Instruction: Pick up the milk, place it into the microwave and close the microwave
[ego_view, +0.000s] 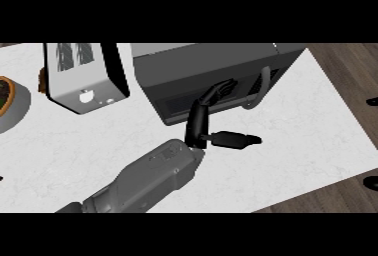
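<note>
Head view: left hand (199, 120) meets the microwave (214, 60) door on the counter (310, 145).
Its fingers (218, 92) lie straight and close together against the dark door front, beside the handle (260, 89), thumb stuck out to the right. The door looks shut and the milk is out of sight. A toaster (81, 75) stands just left.

Dark grey microwave (214, 65), door shut

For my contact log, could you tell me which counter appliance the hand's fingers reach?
The dark grey microwave, right of the silver toaster: fingers of the left hand lie on its front beside the handle; the toaster stands clear of them.
</note>
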